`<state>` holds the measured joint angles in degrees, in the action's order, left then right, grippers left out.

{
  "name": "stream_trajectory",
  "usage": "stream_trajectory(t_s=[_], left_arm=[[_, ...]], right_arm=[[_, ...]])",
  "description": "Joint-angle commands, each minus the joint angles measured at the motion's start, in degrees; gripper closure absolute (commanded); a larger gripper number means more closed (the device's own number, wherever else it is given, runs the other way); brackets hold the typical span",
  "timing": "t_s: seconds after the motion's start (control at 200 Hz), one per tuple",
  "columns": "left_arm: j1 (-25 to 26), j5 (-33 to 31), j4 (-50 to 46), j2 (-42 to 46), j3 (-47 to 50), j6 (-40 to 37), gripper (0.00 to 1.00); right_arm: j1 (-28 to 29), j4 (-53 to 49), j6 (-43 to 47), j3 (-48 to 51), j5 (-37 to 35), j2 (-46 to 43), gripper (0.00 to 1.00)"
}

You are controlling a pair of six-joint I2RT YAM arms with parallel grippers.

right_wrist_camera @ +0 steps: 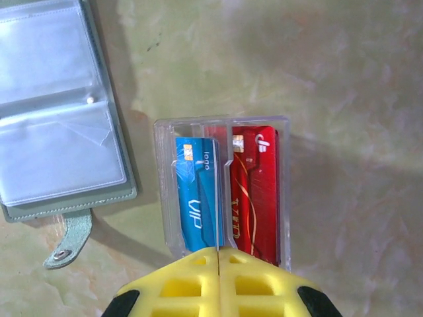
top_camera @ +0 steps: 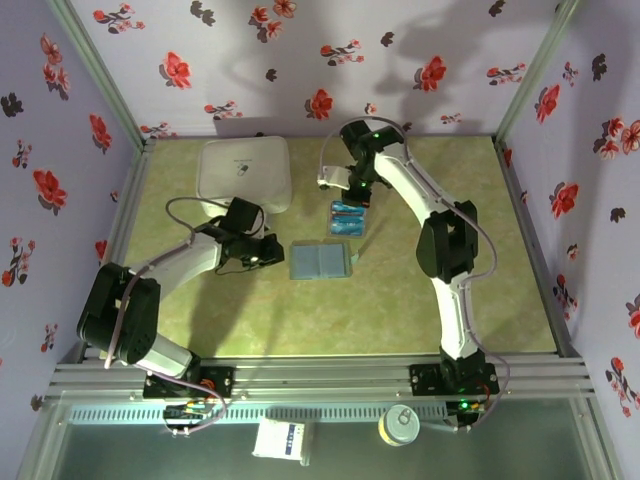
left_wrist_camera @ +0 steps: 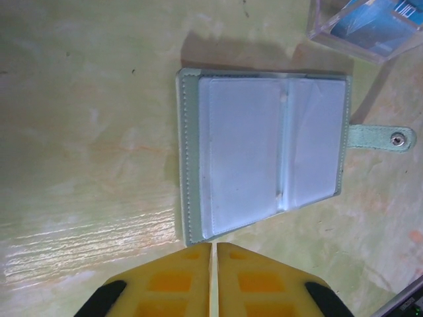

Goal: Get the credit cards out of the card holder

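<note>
The flat grey-blue two-panel card holder (top_camera: 322, 262) lies open near the middle of the tabletop (top_camera: 400, 310), and its clear sleeves look empty. The blue-teal plastic card (right_wrist_camera: 197, 198) and red-orange plastic card (right_wrist_camera: 254, 195) sit in the clear plastic tray (right_wrist_camera: 160, 191) just beyond it, toward the far edge. The right gripper (right_wrist_camera: 218, 254) over the tray has its fingers nearly closed, and the left gripper (left_wrist_camera: 215, 247) beside the holder has its fingers slightly open, holding nothing. The right one would best lift straight up, clear of the tray walls.

Both credit cards (right_wrist_camera: 254, 198) in tray (right_wrist_camera: 198, 124) just behind card holder (top_camera: 320, 262)
</note>
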<state>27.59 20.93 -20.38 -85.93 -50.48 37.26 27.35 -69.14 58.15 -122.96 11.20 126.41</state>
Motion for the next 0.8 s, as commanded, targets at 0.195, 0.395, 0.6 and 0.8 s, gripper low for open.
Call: stream_trajectory(t_s=[0.195, 0.395, 0.6, 0.8], left_arm=[[-0.9, -0.7, -1.4, 1.5, 1.2, -1.1, 0.89], [-1.3, -0.8, -1.4, 1.6, 1.5, -1.3, 0.89], [-2.0, -1.0, -1.7, 2.4, 2.2, -1.7, 0.89], [-4.5, -3.0, -3.7, 3.4, 1.5, -3.8, 0.73]], right_arm=[[-0.4, -4.3, 2.3, -1.4, 0.6, 4.4, 1.00], [-0.4, -2.6, 2.0, -0.1, 1.1, 5.9, 1.00], [-0.7, -2.0, 0.6, -0.1, 0.6, 6.1, 0.86], [-1.7, 0.4, -2.5, 1.7, 0.3, 1.4, 0.68]])
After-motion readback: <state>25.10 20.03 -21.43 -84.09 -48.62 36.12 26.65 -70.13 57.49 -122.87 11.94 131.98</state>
